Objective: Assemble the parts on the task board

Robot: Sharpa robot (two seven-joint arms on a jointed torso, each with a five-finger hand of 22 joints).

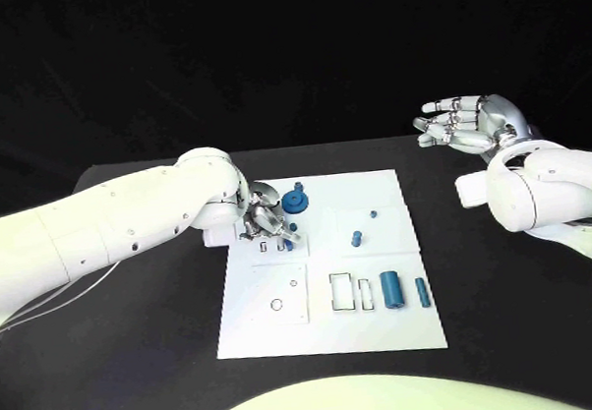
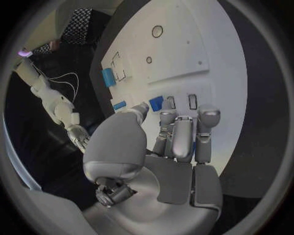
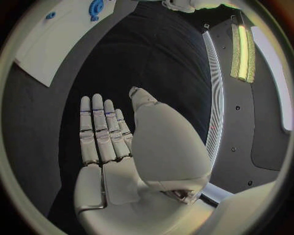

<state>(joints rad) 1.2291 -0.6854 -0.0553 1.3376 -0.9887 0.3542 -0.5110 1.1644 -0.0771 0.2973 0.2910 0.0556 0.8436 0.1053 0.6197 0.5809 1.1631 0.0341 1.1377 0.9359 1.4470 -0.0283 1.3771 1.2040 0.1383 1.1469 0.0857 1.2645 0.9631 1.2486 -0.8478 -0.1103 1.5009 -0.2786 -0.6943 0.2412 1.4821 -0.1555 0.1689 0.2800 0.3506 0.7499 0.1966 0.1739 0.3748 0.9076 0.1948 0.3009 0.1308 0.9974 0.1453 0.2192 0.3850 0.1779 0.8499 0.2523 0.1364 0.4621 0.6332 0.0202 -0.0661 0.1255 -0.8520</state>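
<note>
- The left hand is low over the far left part of the task board. Its fingers are curled down beside a small blue part; I cannot tell if they hold it.
- Among the blue parts on the board are a round gear-like part near the far edge, two small pegs near the middle, and two cylinders lying toward the right edge.
- The near left part of the board is bare.
- The right hand is released, fingers spread, raised over the black table near its far right corner, well apart from the board.

black table against a dark black backdrop.
</note>
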